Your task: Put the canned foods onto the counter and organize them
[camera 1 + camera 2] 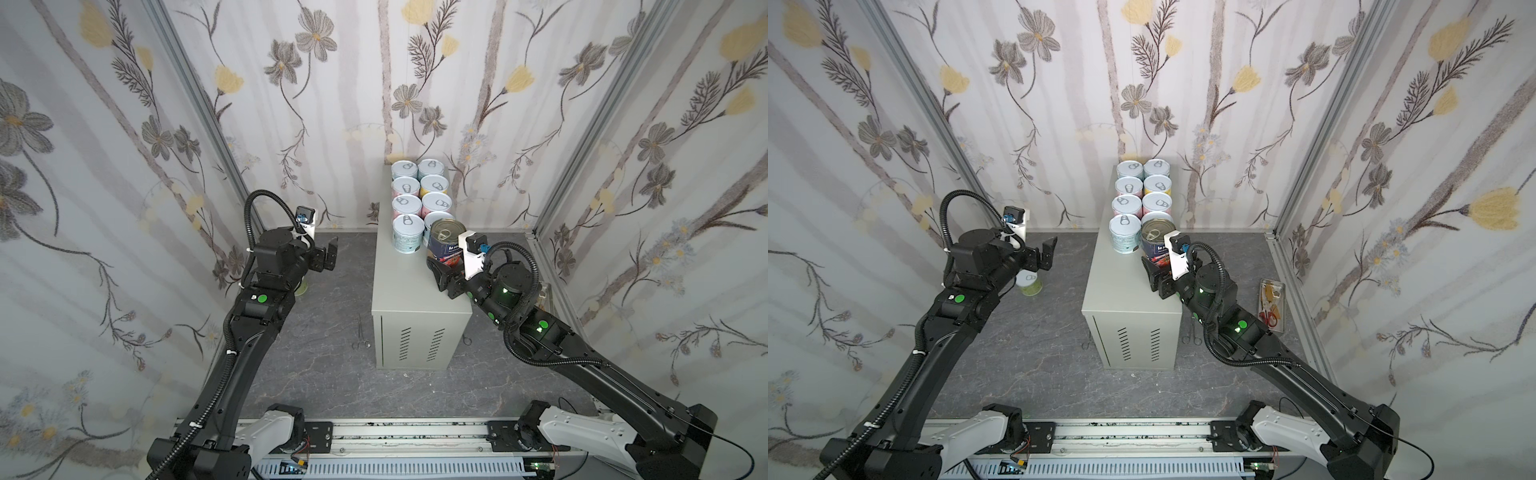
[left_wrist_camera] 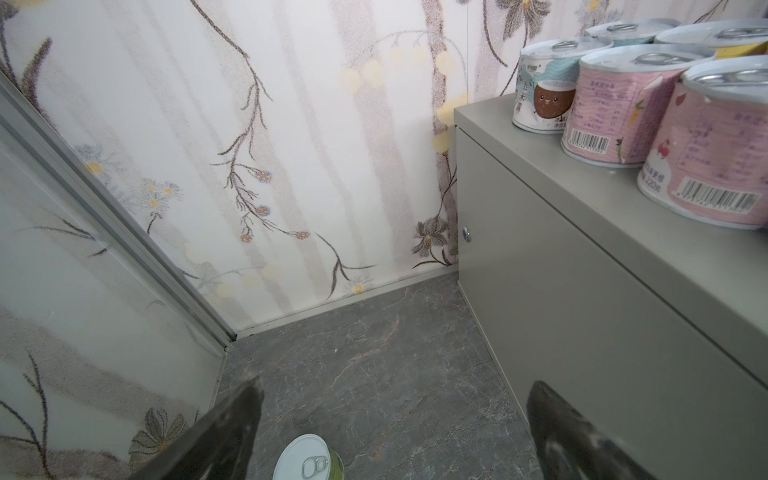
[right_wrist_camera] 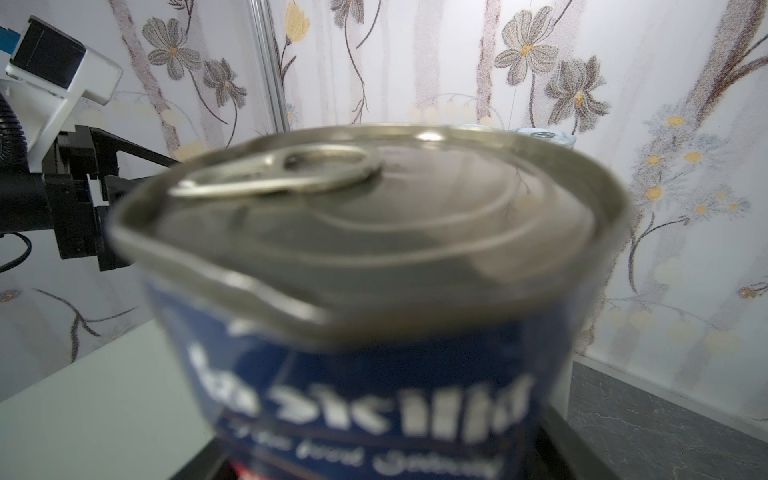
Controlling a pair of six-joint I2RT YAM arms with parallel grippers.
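Clamping the dark-blue tomato can (image 1: 446, 243) in the right gripper (image 1: 444, 266) over the counter (image 1: 415, 299) beside eight pastel cans (image 1: 408, 232), leaving one green can (image 1: 1029, 284) on the floor (image 1: 1059, 353) under the wide-open, empty left gripper (image 1: 1045, 254).

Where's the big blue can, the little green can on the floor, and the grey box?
Tall dark-blue tomato can (image 1: 448, 233): a top view, on its metal lid.
Short green-labelled can (image 2: 302, 454): left wrist view, on its white lid.
Light-grey metal cabinet (image 1: 409, 291): a top view, on its bare top.
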